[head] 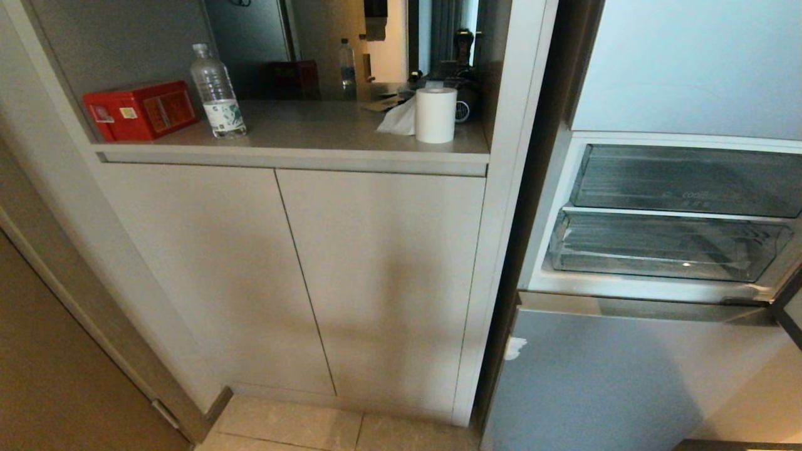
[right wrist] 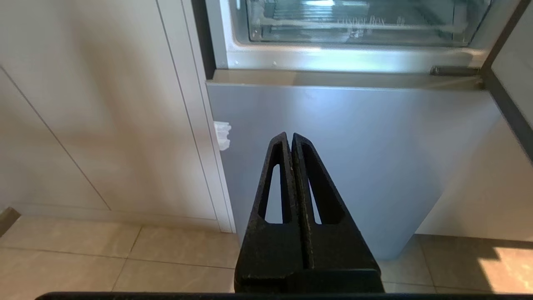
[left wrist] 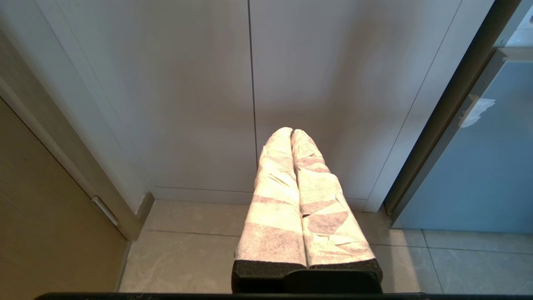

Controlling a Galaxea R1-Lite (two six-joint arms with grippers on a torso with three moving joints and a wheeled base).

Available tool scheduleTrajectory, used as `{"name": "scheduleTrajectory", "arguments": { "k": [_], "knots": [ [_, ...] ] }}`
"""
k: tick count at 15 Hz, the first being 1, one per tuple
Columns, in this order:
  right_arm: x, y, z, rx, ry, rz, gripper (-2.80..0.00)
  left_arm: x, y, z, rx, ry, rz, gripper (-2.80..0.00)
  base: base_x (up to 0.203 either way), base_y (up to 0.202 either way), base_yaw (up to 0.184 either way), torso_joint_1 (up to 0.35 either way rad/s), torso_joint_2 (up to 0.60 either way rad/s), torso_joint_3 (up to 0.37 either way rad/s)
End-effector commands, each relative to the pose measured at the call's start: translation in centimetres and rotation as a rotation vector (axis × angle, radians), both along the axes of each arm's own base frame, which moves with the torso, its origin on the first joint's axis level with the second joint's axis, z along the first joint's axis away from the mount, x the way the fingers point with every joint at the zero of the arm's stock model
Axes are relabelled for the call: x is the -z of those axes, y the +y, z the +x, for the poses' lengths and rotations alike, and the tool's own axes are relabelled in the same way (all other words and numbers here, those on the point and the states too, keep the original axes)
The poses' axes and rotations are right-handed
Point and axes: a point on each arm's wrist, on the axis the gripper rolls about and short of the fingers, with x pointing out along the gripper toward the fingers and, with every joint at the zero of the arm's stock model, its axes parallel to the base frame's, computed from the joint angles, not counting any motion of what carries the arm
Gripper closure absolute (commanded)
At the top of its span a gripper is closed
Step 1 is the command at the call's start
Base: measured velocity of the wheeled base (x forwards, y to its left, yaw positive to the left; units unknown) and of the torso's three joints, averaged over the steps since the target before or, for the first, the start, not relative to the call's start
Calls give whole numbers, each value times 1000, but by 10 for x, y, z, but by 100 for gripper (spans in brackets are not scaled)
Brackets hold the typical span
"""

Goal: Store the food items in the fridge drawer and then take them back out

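Note:
The fridge (head: 626, 376) stands at the right with its middle compartment open. Two clear drawers sit stacked inside, both pushed in and empty as far as I can see. The lower, shallower one with a white strip along its front is the fridge drawer (head: 664, 247); its front also shows in the right wrist view (right wrist: 358, 25). The food items are out of view. My left gripper (left wrist: 291, 131), fingers wrapped in white tape, hangs shut and empty low before the cabinet doors. My right gripper (right wrist: 290, 135) hangs shut and empty before the fridge's lower grey door panel (right wrist: 354, 146). Neither arm shows in the head view.
Left of the fridge is a pale cabinet (head: 282, 269) with two doors and a counter niche holding a red box (head: 141, 109), a water bottle (head: 216, 91) and a paper roll (head: 435, 114). The open fridge door's dark edge (head: 791, 307) crosses at far right. Tiled floor lies below.

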Motion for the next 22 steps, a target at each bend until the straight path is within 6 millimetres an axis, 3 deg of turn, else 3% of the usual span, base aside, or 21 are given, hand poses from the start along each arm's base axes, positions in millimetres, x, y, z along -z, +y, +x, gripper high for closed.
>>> {"name": "scheduleTrajectory", "arguments": {
  "k": [1,9,14,16,18,19,22],
  "knots": [
    [0,0,0,0,0,0,0,0,0,0,-1,0,0,0,0,0,0,-174,363,178],
    [0,0,0,0,0,0,0,0,0,0,-2,0,0,0,0,0,0,-226,467,240],
    [-5,0,-1,-7,-10,-28,0,0,0,0,0,0,0,0,0,0,0,-61,128,64],
    [-37,0,-2,-10,-34,-14,0,0,0,0,0,1,0,0,0,0,0,0,0,0],
    [-71,1,17,-31,59,7,0,0,0,0,-2,1,0,0,0,0,0,0,0,0],
    [-86,1,35,-51,134,19,-280,0,0,0,0,2,0,0,0,0,0,0,0,0],
    [-115,2,95,-114,271,53,-280,0,0,0,0,2,0,0,0,0,0,0,0,0]
  ]
}}
